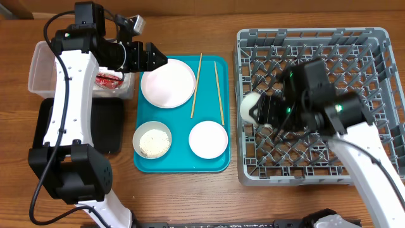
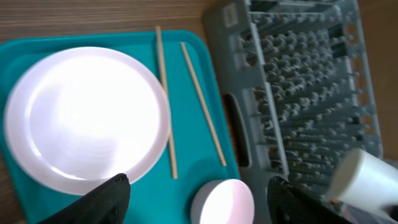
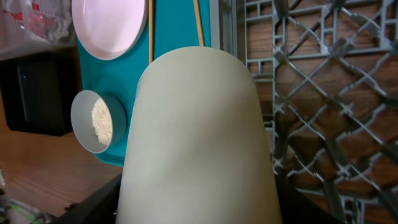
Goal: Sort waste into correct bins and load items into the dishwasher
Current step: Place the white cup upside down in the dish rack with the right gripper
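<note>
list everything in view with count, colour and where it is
table: 1, brown wood, under everything
tub: 1, clear, far left
wrapper: 1, red, in the tub
black tray: 1, black, beside the tub, left of the teal tray
teal tray: 1, teal, centre
plate: 1, white, on the teal tray
chopsticks: 2, wood, on the teal tray, right of the plate
rice bowl: 1, pale grey-green, on the teal tray
rice: white, in the rice bowl
white bowl: 1, white, empty, on the teal tray
rack: 1, grey, right
cup: 1, white, held at the rack's left edge
left gripper: black, open, by the plate
right gripper: black, shut on the cup
</note>
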`<action>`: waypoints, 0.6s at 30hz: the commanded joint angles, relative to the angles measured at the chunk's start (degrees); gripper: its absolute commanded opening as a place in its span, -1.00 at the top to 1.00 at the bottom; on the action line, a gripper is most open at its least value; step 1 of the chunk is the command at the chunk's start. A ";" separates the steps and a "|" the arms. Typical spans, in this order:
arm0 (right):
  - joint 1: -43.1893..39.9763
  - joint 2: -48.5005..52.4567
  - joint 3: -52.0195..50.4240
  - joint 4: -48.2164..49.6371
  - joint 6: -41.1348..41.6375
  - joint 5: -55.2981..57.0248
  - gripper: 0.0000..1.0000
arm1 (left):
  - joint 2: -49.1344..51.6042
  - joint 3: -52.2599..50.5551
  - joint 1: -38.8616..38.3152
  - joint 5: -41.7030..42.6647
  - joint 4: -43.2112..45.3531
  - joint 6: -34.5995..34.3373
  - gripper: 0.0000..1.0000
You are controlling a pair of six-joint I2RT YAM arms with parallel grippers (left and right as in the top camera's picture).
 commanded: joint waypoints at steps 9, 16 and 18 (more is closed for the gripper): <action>11.06 -0.79 0.17 -19.41 20.22 12.61 -0.01 | -0.39 1.16 -0.44 -8.87 0.46 -1.60 -0.46; 14.03 3.13 -6.84 -15.26 21.51 9.44 -0.01 | -0.39 1.16 -0.44 -9.97 0.22 -1.60 -0.46; 14.03 4.42 -7.56 -15.02 22.01 9.51 -0.02 | -0.39 1.16 -0.44 -9.99 0.07 -1.60 -0.46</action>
